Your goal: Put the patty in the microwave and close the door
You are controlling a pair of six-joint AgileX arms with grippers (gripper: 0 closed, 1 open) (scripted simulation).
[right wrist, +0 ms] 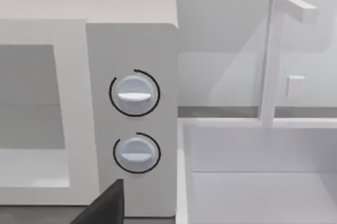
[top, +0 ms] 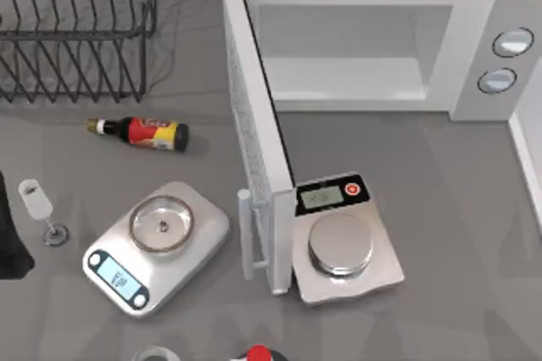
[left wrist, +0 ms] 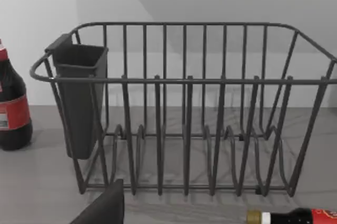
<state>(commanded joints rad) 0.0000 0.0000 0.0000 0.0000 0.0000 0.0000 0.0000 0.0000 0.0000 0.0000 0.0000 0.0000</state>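
Observation:
The microwave (top: pixel 373 47) is a large white box at the back right, its pale cavity showing; two silver knobs (right wrist: pixel 134 93) sit on its grey side panel. Its door (top: pixel 258 149) stands swung wide open toward the table's front, with the white bar handle (top: pixel 246 238) at its near end. The patty is out of view. My left arm (top: pixel 8 238) is a dark shape at the table's left edge. A dark part of the left gripper (left wrist: pixel 105 208) points at the wire rack. A dark part of the right gripper (right wrist: pixel 105 203) faces the microwave's knob panel.
A wire dish rack (top: pixel 76 30) with a dark cutlery cup (left wrist: pixel 79 98) fills the back left. A brown yellow-labelled bottle (top: pixel 144 132) lies in front of it. Two silver scales (top: pixel 157 247) (top: pixel 343 242) flank the door. A wine glass (top: pixel 38 204) stands left. A white basin (right wrist: pixel 263 182) adjoins the microwave.

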